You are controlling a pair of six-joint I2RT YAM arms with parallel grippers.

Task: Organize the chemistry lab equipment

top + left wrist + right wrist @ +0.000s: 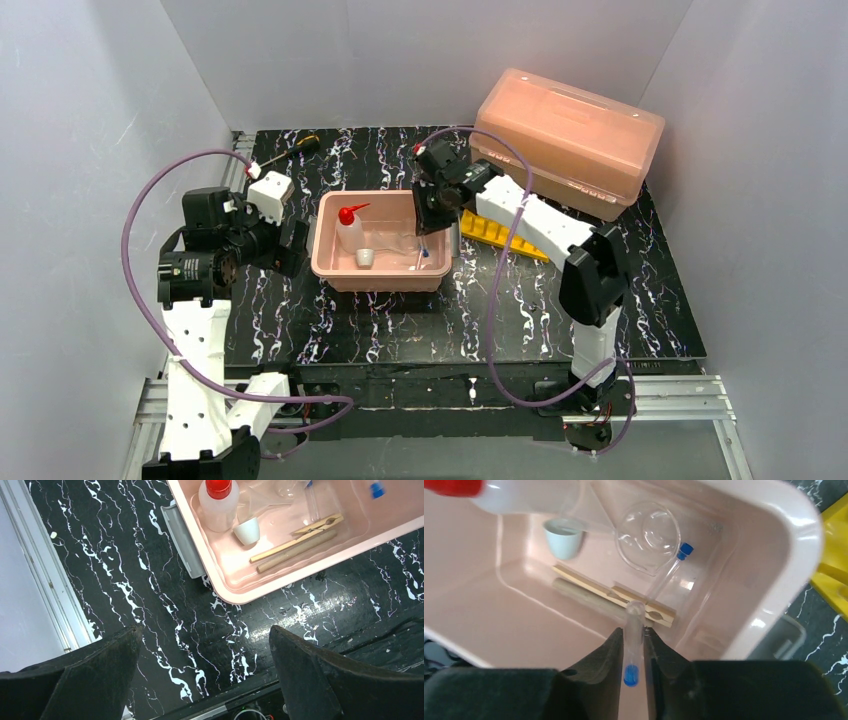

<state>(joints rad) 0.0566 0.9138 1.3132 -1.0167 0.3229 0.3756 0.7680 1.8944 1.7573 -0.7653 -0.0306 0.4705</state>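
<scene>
A pink open bin (330,262) holds the white squeeze bottle with red nozzle (349,228), the tiny white cup (365,258), a glass beaker (649,537), wooden clamps (614,595) and a blue-capped tube (669,575). My right gripper (634,632) is inside the bin's right end, shut on another blue-capped tube (634,645), whose far end is near the clamps. The yellow rack (497,232) lies right of the bin. My left gripper (205,635) is open and empty over the table, left of the bin; its view shows the bottle (218,505), cup (248,530) and clamps (295,542).
The big pink lidded box (570,140) stands at the back right. A dark tool with a yellow band (298,146) lies at the back left. The bin has a grey side handle (180,540). White walls enclose the black marbled table.
</scene>
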